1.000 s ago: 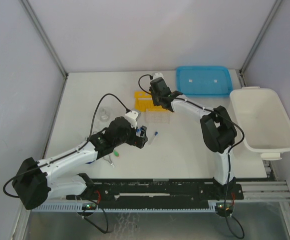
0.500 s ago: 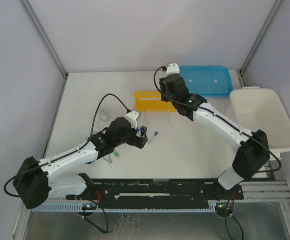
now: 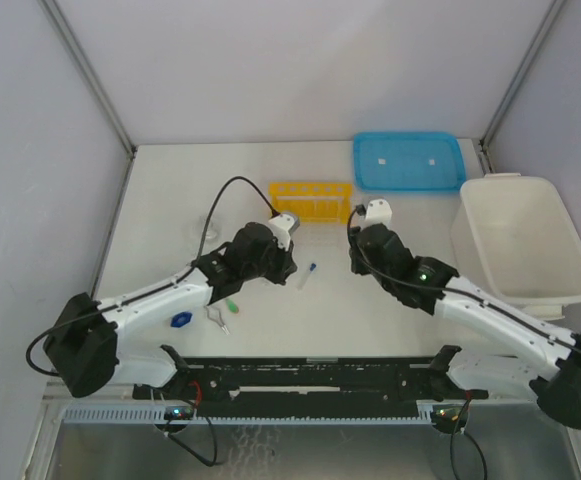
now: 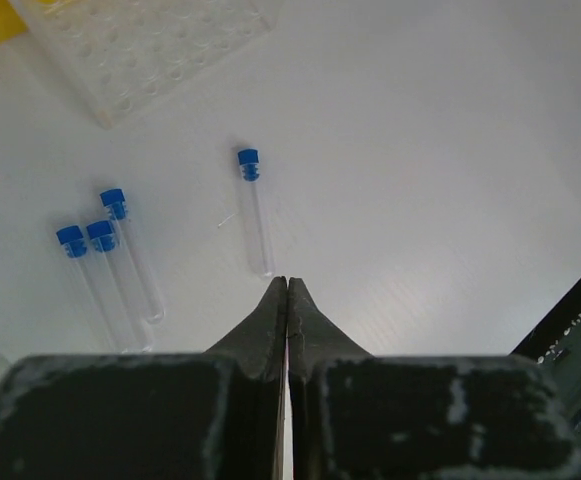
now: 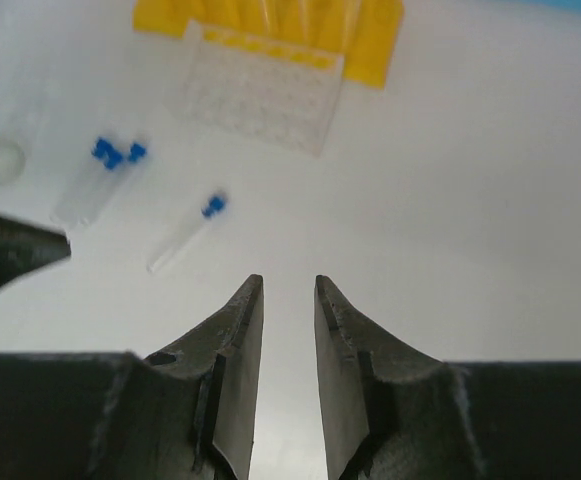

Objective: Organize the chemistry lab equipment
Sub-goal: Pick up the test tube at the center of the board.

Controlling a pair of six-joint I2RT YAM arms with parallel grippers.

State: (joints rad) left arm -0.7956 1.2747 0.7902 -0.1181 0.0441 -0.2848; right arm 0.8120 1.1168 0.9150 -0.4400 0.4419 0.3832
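Lying on the white worktop [image 4: 450,150], one clear blue-capped tube [image 4: 253,210] rests apart from three more [image 4: 110,262], partly cut off below. The left gripper [image 4: 287,285] has its jaws clenched and empty; the right gripper [image 5: 288,290] has its jaws released. A clear dimpled tray [image 5: 262,98] overlaps the yellow rack [image 5: 270,28].

- Yellow rack [image 3: 311,201] stands at upper centre of the worktop [image 3: 170,190], blue lid [image 3: 408,161] to its right.
- White tub [image 3: 523,239] sits at the right edge.
- One tube [image 3: 309,274] lies at centre, between both arms.
- Green-tipped stick [image 3: 229,309] and tongs [image 3: 216,319] lie lower left.
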